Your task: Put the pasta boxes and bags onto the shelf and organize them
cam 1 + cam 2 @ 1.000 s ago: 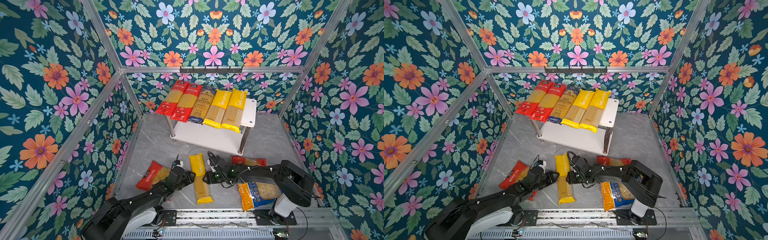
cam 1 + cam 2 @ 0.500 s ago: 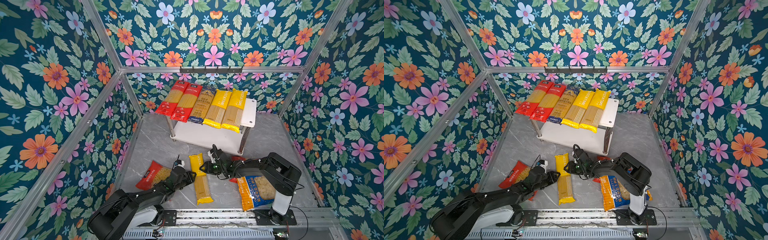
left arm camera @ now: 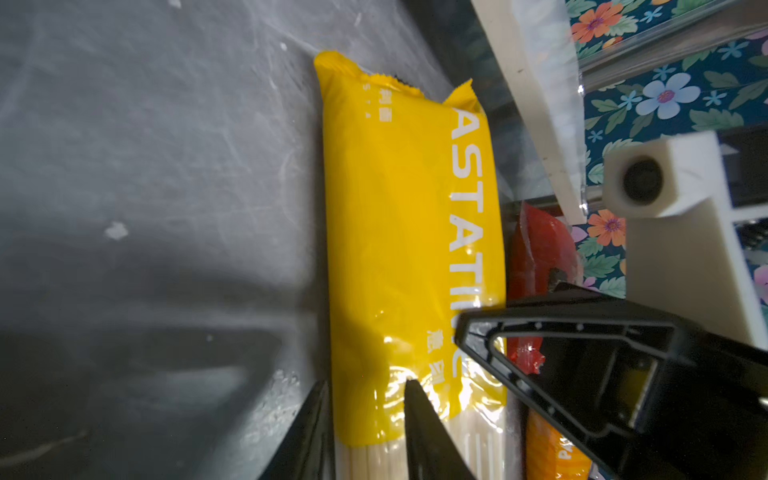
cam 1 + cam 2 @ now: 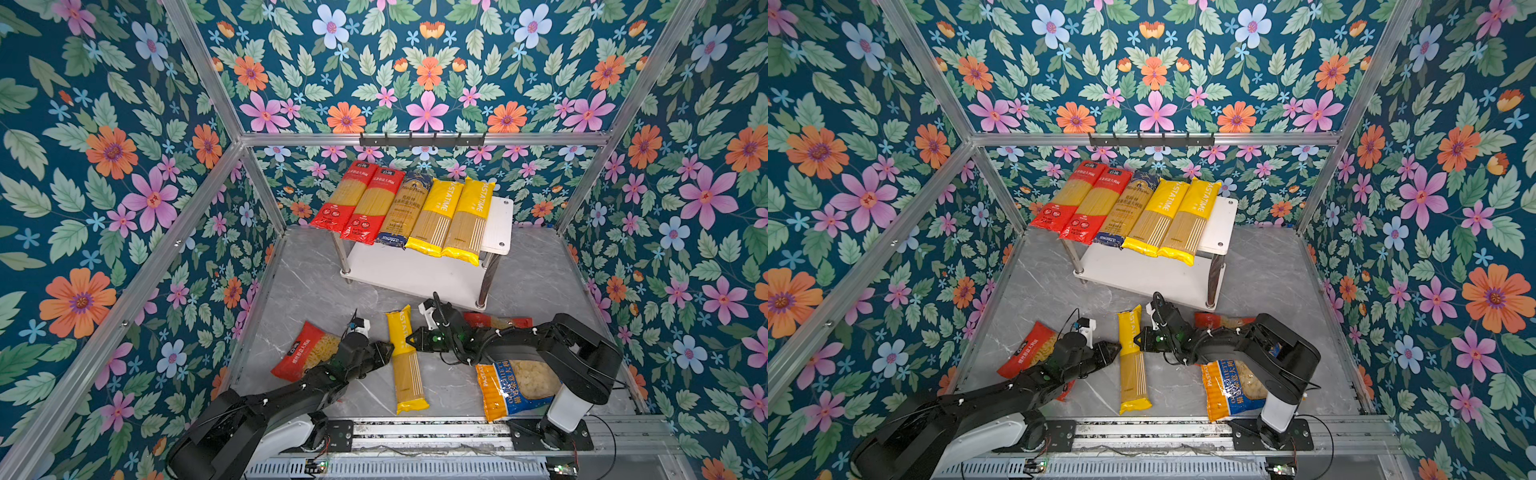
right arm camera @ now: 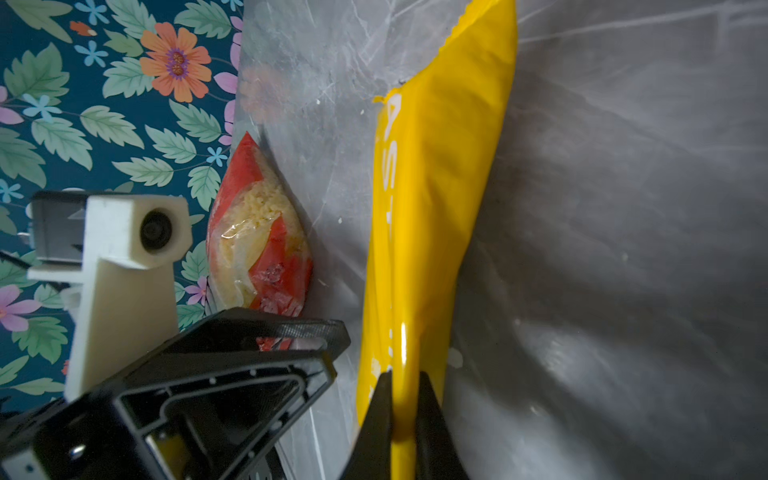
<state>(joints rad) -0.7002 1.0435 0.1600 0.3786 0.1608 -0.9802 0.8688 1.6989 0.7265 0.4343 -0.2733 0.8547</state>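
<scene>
Right gripper (image 5: 405, 376) jaws are pinching shut on the yellow PASTATIME pack (image 4: 405, 365) edge. Left gripper (image 3: 365, 390) jaws are straddling the opposite edge, not clamped. Whether it shares the lift to the shelf is unclear.

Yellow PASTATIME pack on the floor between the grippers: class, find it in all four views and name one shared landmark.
In a top view: yellow PASTATIME pack low centre, lying lengthwise.
In a top view: the pack, same spot.
Left wrist: fills the middle.
Right wrist: middle, pinched by the right gripper.
Shared landmark: grey marble floor.
</scene>
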